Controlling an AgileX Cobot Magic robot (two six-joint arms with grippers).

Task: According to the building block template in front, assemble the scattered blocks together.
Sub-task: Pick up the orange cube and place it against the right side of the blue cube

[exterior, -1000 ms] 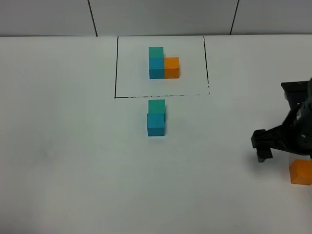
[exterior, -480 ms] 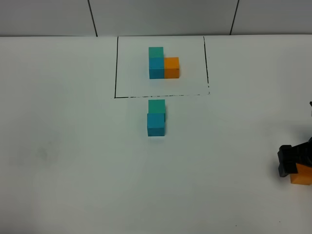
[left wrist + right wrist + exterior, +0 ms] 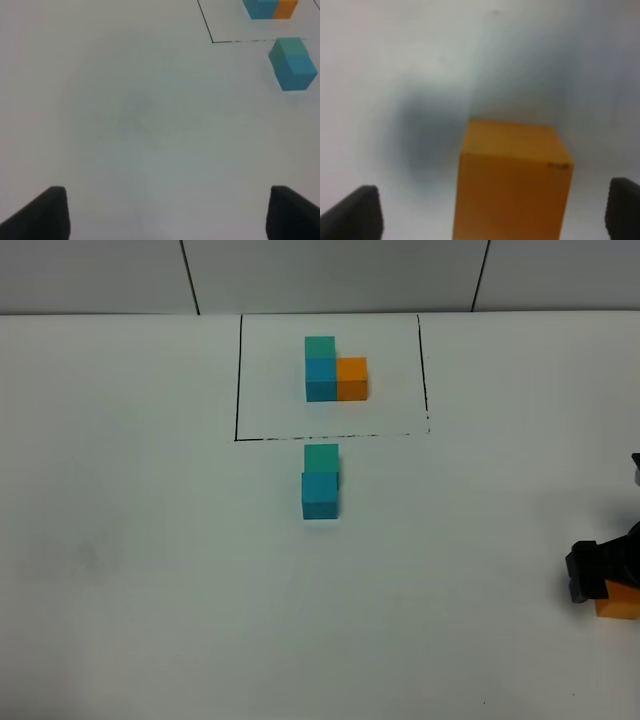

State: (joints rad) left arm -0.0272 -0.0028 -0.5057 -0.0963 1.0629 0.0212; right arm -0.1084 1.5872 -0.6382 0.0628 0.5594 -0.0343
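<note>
Rightward and down has gone the right pincer (image 3: 490,215) since a second ago. Then it stood left of the orange cube (image 3: 620,604); now it sits over that cube at the right edge of the high view. The other cubes have kept their places.

The white table (image 3: 140,570) bears everything. At its far side a black-lined frame (image 3: 238,380) encloses the template (image 3: 335,375), an L of three joined cubes: green at the back, blue in front of it, orange to the right of the blue.

The right pincer's jaws stand wide, one finger on each side of the orange cube. A strip of table shows in each gap, so they do not touch it. The left pincer (image 3: 167,215) is also spread wide and holds nothing, above bare table.

Just outside the near line of the frame, the green cube (image 3: 321,456) and the blue cube (image 3: 320,497) stand touching, green behind blue. They are well apart from the orange cube, with open table between. The orange cube is plain and sharp-edged and rests flat on the table.
</note>
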